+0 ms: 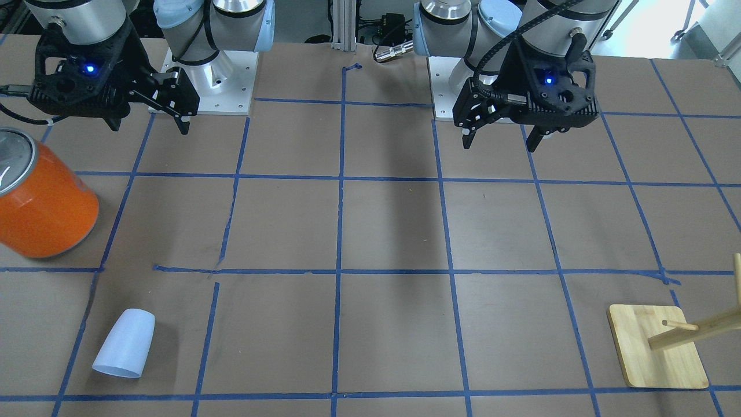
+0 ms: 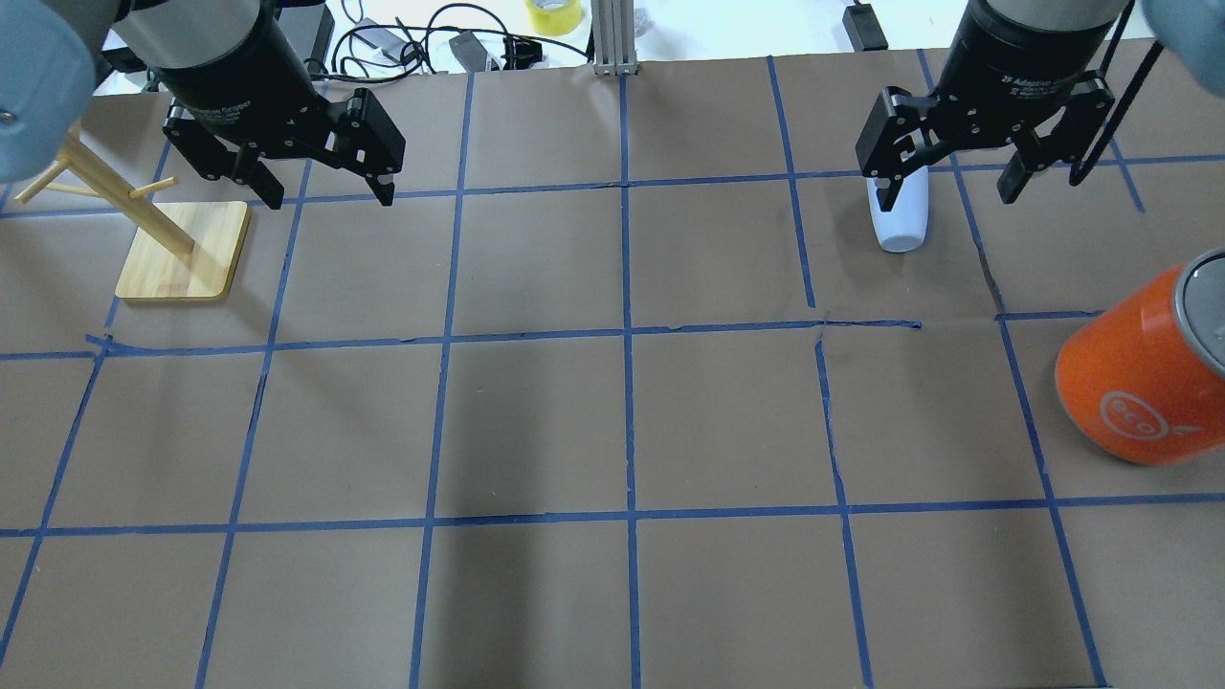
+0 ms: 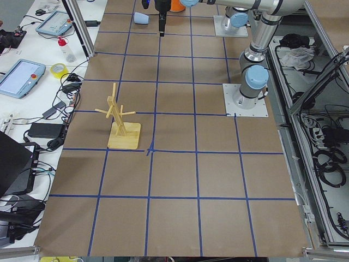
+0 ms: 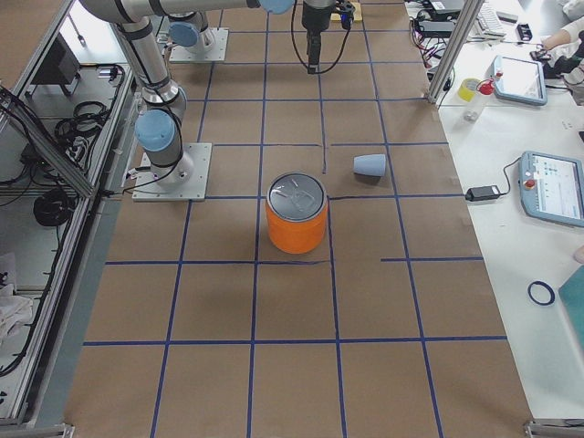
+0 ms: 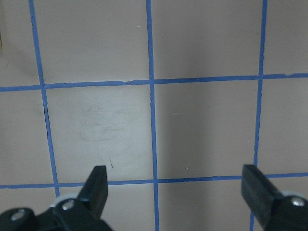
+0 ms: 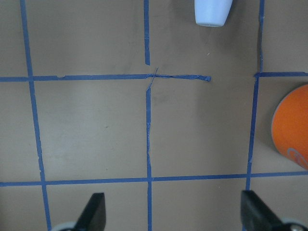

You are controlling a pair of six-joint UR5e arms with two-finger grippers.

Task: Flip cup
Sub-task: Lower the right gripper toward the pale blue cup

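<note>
The cup (image 1: 124,343) is a small pale blue-white tumbler that seems to lie on its side, wide end toward the far table edge. It also shows in the overhead view (image 2: 904,225), the right side view (image 4: 370,164) and at the top of the right wrist view (image 6: 213,12). My right gripper (image 2: 946,196) is open and empty, held high above the table on the robot's side of the cup; it also shows in the front view (image 1: 150,126). My left gripper (image 2: 330,199) is open and empty over bare table (image 5: 174,178).
A large orange can (image 2: 1139,383) with a silver top stands near the table's right edge, closer to the robot than the cup. A wooden peg rack (image 2: 182,249) stands at the far left, beside the left gripper. Blue tape lines grid the brown table.
</note>
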